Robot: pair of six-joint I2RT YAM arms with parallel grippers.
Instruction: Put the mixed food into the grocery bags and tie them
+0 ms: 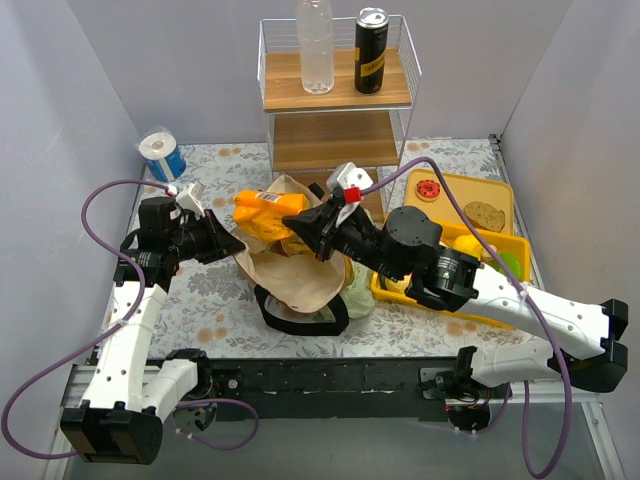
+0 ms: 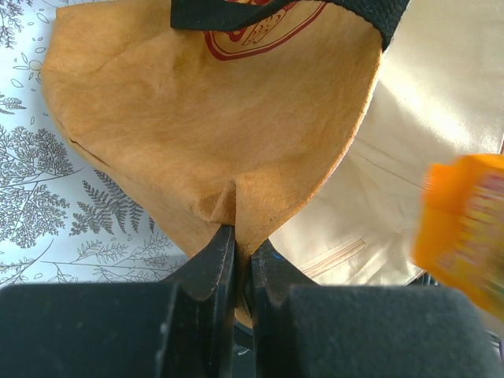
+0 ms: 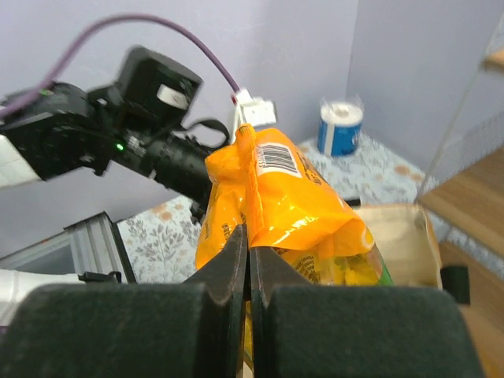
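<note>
A lab booth: plain partition walls (image 1: 60,100), bolted mounting rail (image 1: 330,376).

- The right gripper (image 1: 298,226) holds an orange packet (image 1: 262,208) over the brown bag (image 1: 295,280) at the table's middle.
- The left gripper (image 1: 236,245) pinches the bag's left rim.
- A yellow tray (image 1: 480,188) sits right; a wire shelf (image 1: 290,90) stands far.

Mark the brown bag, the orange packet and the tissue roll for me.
brown bag (image 2: 213,118): left wrist view, tan outer wall above the pinched edge.
orange packet (image 3: 276,205): right wrist view, crinkled middle below the barcode.
tissue roll (image 1: 166,160): top external view, blue wrapper.
</note>
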